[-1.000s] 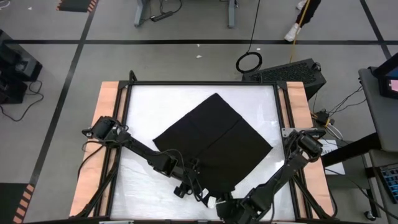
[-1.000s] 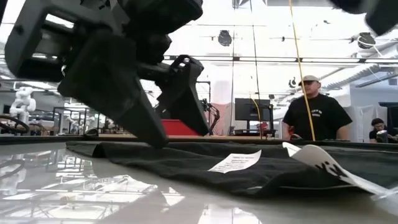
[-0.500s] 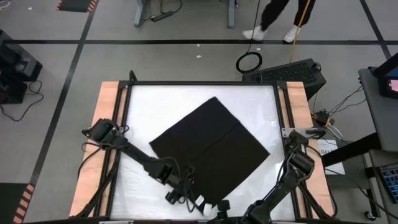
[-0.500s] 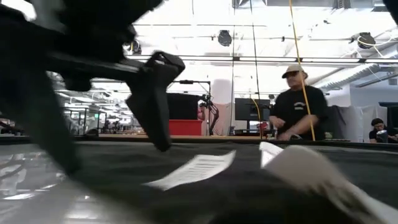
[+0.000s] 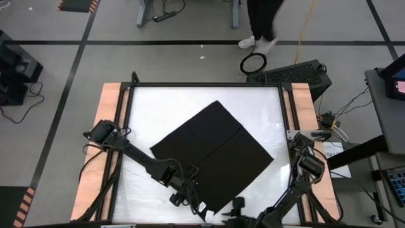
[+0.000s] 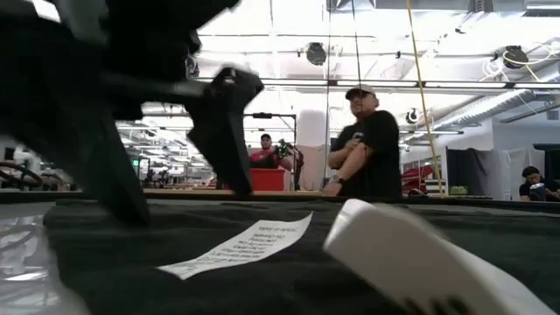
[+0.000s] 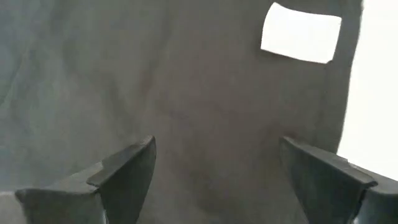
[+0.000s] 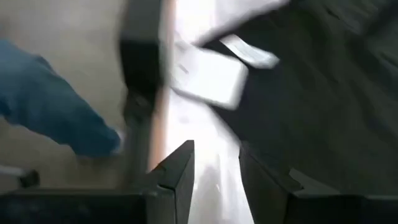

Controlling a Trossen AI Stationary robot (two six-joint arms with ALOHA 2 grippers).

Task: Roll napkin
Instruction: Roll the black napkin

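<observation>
The black napkin (image 5: 212, 155) lies flat on the white table as a diamond, with its near corner (image 5: 209, 212) by the near edge. A white tag (image 7: 300, 32) lies on it near that corner, and it also shows in the low view (image 6: 236, 247). A second white tag (image 6: 411, 254) curls up close to the low camera. My left gripper (image 5: 183, 197) is open, with its fingers spread over the cloth (image 7: 217, 180) beside the tag. My right gripper (image 8: 216, 186) is at the table's near edge (image 5: 235, 209) by the napkin's near corner, slightly open and empty. My left gripper has both open fingertips (image 6: 131, 210) just above the napkin's top face (image 7: 211, 124), a little left of its near corner. The fingers slant down from the table's left. Nothing is pinched between them. The cloth lies flat on the table under them.
The table's black frame and wooden side strips (image 5: 111, 107) border the white top (image 5: 164, 107). A person (image 6: 363, 144) stands beyond the far edge. A blue sleeve or leg (image 8: 56, 118) shows past the table's near edge.
My left gripper has gone toward the near edge, and the whole napkin has slid a little toward the near and left edges, still flat. My right gripper has drawn back toward the near edge. The person behind the table has walked to the left.
</observation>
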